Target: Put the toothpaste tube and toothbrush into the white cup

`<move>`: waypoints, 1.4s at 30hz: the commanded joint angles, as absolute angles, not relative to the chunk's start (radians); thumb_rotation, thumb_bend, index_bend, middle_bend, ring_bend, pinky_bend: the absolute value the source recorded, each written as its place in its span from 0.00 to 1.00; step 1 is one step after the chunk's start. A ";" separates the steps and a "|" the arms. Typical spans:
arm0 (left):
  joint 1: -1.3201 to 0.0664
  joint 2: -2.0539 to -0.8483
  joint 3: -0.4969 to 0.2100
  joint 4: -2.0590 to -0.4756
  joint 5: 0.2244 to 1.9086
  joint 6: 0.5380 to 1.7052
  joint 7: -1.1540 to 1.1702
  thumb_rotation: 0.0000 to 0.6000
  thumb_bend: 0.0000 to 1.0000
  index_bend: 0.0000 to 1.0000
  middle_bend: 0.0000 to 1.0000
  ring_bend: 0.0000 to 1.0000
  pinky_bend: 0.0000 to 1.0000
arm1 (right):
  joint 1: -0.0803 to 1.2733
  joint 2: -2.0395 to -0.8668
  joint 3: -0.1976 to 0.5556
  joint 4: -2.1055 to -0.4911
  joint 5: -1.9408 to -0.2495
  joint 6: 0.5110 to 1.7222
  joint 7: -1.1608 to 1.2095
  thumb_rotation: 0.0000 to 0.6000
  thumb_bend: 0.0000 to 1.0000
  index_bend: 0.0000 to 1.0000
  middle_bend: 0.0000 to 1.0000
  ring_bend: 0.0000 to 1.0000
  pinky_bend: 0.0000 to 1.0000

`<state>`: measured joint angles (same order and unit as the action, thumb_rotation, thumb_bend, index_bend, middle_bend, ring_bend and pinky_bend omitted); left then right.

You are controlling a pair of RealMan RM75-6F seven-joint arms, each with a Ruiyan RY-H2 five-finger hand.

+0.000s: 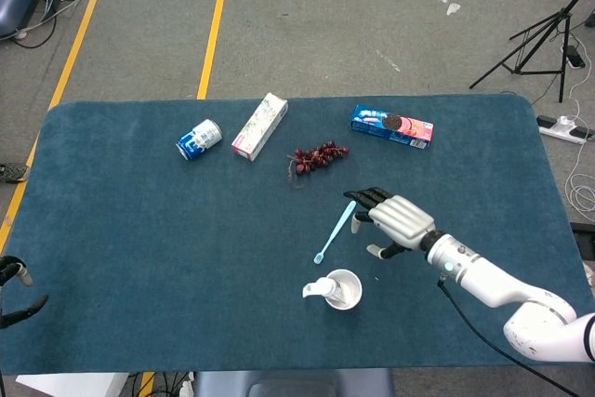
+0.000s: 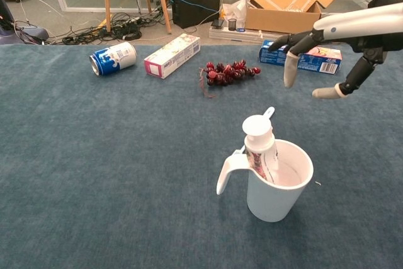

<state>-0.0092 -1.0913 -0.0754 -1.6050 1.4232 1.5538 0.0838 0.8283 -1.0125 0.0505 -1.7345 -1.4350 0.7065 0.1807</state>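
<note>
- Toothpaste tube (image 2: 259, 149) stands cap-up inside white cup (image 2: 279, 184), leaning on the handle-side rim.
- Toothbrush (image 1: 336, 231) lies flat on tabletop (image 1: 139, 230), just beyond the cup.
- Right hand (image 1: 398, 220) hovers beyond the cup, fingers spread, grasping nothing.
- Left hand (image 1: 19, 295): barely in view, grip state unclear.
</note>
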 commanded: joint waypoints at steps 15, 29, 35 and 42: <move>-0.016 -1.109 -0.110 -1.566 1.330 1.523 0.105 1.00 0.10 0.59 0.42 0.31 0.32 | 0.901 -1.280 0.018 -1.277 -1.590 0.731 0.097 1.00 0.27 0.41 0.02 0.00 0.08; -0.029 -1.118 -0.129 -1.528 1.264 1.471 0.091 1.00 0.10 0.59 0.42 0.31 0.32 | 0.962 -1.454 -0.096 -0.949 -1.833 0.916 0.351 1.00 0.27 0.41 0.02 0.00 0.08; -0.033 -1.119 -0.136 -1.512 1.244 1.452 0.078 1.00 0.10 0.59 0.42 0.31 0.32 | 0.975 -1.515 -0.133 -0.845 -1.869 0.952 0.399 1.00 0.27 0.41 0.02 0.00 0.08; -0.036 -1.122 -0.140 -1.501 1.230 1.443 0.072 1.00 0.10 0.59 0.42 0.31 0.32 | 0.984 -1.575 -0.170 -0.750 -1.892 0.982 0.460 1.00 0.27 0.41 0.02 0.00 0.08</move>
